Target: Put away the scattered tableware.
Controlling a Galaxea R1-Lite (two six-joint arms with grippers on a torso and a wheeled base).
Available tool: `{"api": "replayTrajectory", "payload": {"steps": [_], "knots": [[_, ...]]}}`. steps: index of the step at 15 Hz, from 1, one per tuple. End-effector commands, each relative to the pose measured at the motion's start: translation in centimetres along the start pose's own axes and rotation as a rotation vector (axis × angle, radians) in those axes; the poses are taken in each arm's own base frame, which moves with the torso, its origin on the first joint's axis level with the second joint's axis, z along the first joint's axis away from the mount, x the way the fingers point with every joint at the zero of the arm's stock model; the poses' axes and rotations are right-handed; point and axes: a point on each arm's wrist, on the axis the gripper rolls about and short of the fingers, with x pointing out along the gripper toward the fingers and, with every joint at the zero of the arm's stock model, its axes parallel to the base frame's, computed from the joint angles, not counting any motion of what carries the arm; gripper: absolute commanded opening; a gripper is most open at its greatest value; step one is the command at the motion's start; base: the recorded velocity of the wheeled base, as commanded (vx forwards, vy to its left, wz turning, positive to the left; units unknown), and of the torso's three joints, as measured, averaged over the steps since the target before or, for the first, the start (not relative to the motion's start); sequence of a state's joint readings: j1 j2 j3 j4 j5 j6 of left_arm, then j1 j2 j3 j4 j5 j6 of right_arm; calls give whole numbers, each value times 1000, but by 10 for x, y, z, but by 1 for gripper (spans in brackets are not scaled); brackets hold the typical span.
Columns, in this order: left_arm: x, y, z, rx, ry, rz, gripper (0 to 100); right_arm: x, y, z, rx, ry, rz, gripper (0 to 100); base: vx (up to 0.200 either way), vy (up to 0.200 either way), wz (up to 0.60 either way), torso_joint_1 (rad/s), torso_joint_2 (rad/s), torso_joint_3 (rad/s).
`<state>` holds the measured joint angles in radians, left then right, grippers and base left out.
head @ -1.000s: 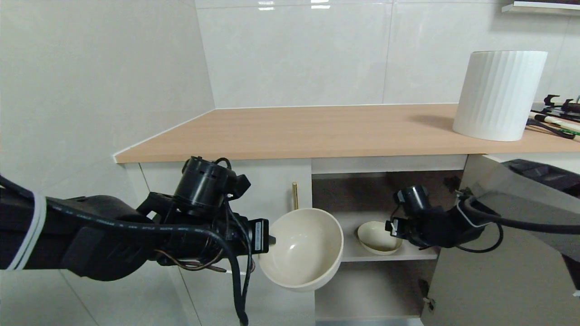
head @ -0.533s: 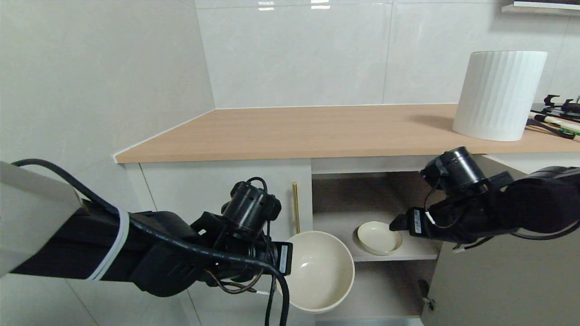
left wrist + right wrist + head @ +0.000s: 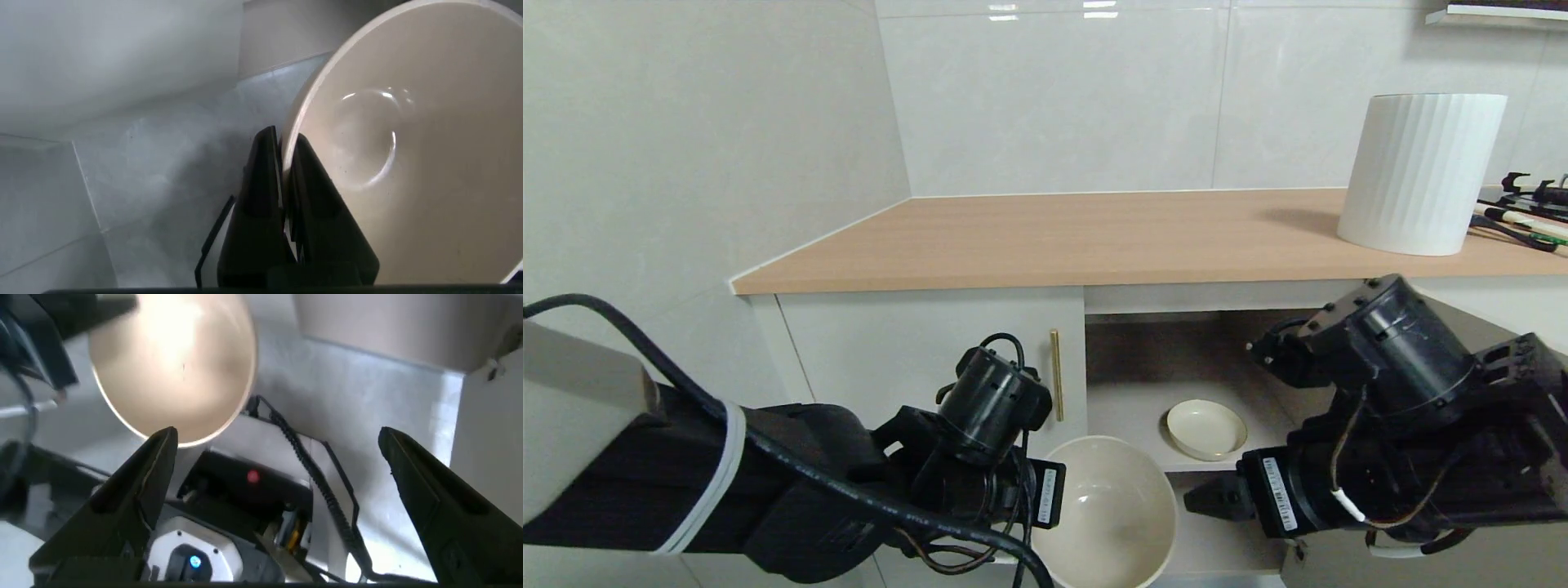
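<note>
Fingers of the left gripper (image 3: 282,155) are clenched on the rim of the cream bowl (image 3: 1111,510), one finger inside the wall and one outside. The bowl hangs at the lower centre of the head view. It is tilted with its opening toward the camera, in front of the open cabinet (image 3: 1176,343) and below the edge of the table (image 3: 1054,237). Fingers of the right gripper (image 3: 278,437) are spread wide and grasp nothing. This gripper sits at the lower right of the head view, near the bowl but apart from it.

A small cream dish (image 3: 1206,429) lies on the cabinet shelf (image 3: 1127,412), just right of centre in the head view.

Handling notes, as judgement:
- The bowl appears rigid, glazed and smooth. Treat it as fragile and slippery.
- A rim pinch carries the whole weight on one edge, so the bowl is liable to pivot or slide between the fingers under quick motion.
- The rim is the practical place to take hold. Seat the pinch deep over the wall.
- For placement, the free shelf area beside the small dish looks suitable. Avoid knocking the bowl against the dish or the cabinet frame.
</note>
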<state>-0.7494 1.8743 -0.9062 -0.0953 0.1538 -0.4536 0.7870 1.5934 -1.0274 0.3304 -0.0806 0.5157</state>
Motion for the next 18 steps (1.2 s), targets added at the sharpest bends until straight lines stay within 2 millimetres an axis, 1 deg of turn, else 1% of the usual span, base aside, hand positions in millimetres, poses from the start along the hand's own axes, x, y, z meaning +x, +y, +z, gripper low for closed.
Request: {"api": "replayTrajectory", "payload": {"steps": [1, 5, 6, 9, 10, 18], "knots": [[-12, -2, 0, 11, -23, -21, 0, 34, 5, -6, -19, 85, -57, 100, 0, 0, 0, 0, 0, 0], [-14, -7, -5, 32, -14, -32, 0, 52, 6, -6, -5, 87, -74, 100, 0, 0, 0, 0, 0, 0], [-18, -7, -6, 46, -20, -35, 0, 58, 7, -5, 3, 82, -89, 100, 0, 0, 0, 0, 0, 0], [-20, -9, -8, 59, -18, -42, 0, 60, 7, -5, 8, 72, -96, 100, 0, 0, 0, 0, 0, 0], [-20, -9, -8, 60, -18, -42, 0, 60, 7, -5, 11, 72, -96, 0, 0, 0, 0, 0, 0, 0], [-19, -9, -9, 59, -15, -41, 0, 64, 6, -6, 8, 73, -120, 0, 0, 0, 0, 0, 0, 0]]}}
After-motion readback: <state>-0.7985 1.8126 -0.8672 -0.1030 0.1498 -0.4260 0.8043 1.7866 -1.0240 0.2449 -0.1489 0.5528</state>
